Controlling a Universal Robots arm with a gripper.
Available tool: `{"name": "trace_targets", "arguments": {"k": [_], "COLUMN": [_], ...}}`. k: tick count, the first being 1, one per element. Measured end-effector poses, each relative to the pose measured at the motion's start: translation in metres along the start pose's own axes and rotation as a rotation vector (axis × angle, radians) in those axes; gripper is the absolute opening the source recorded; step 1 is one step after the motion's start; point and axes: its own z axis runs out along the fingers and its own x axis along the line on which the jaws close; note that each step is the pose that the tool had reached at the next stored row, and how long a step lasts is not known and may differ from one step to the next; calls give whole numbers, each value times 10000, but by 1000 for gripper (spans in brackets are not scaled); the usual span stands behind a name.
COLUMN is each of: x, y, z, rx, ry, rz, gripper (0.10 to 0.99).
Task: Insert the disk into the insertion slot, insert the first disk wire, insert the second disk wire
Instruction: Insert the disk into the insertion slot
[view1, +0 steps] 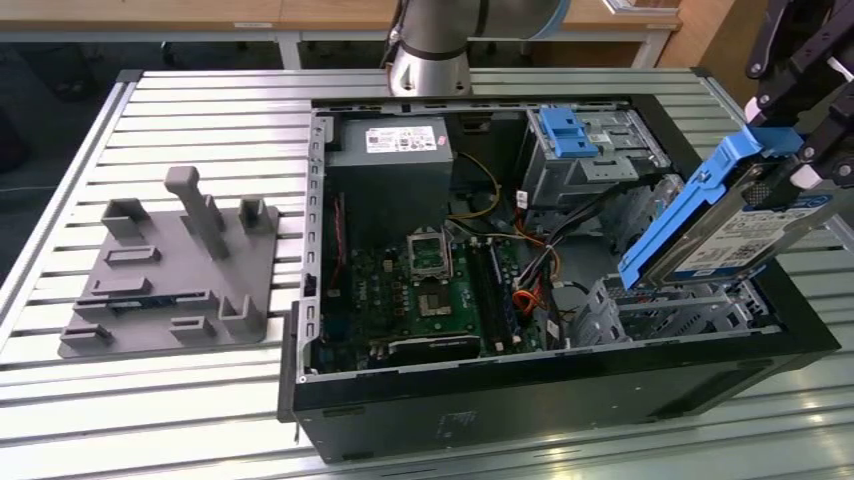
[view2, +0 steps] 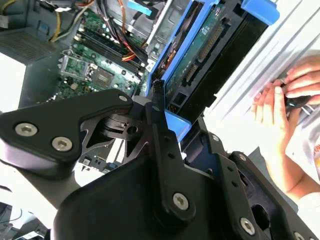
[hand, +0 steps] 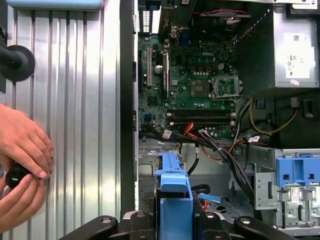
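Gripper (view1: 790, 160) clamped on disk (view1: 727, 235), top end. Disk tilted, runs toward 7 o'clock from gripper in exterior view; low end right by insertion slot (view1: 674, 312), 4 o'clock corner of PC case (view1: 441, 400), not inserted.

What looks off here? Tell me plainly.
The disk hangs steeply tilted in the gripper, over the insertion slot, not seated in it. A person's hands sit close beside the computer case.
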Motion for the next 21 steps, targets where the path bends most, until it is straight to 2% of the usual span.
{"name": "trace_targets", "arguments": {"k": [1, 21], "x": [1, 3], "y": [0, -53], "z": [0, 37], "rx": [0, -1], "ry": [-28, -37], "rz": [-1, -2], "gripper": [365, 365]}}
